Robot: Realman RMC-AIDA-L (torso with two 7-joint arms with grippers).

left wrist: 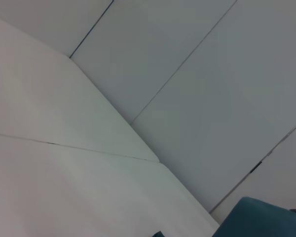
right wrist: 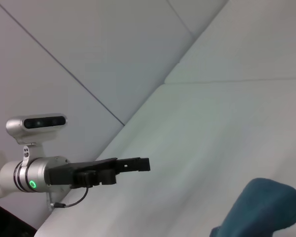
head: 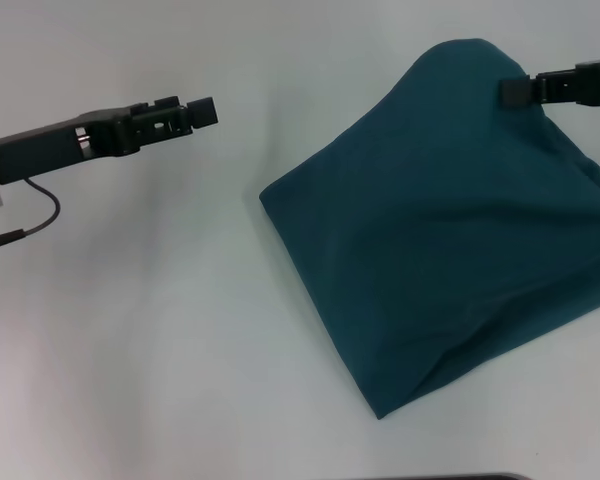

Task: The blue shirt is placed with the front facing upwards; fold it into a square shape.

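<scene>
Blue shirt [head: 450,230] folded, right gripper [head: 515,91] at far edge, left gripper [head: 202,111] well apart

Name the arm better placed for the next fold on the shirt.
Probably right: the right gripper is at the blue shirt's far edge, while the left gripper hangs over bare table, apart from it.

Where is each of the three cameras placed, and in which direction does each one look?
Head view: above, looking forward and down at the blue shirt on the table; left gripper and right gripper show.
Left wrist view: looks across table and wall; no fingers visible, shirt corner only.
Right wrist view: looks across at the left arm.
Shared: shirt in all three; left gripper in head and right wrist views.
</scene>
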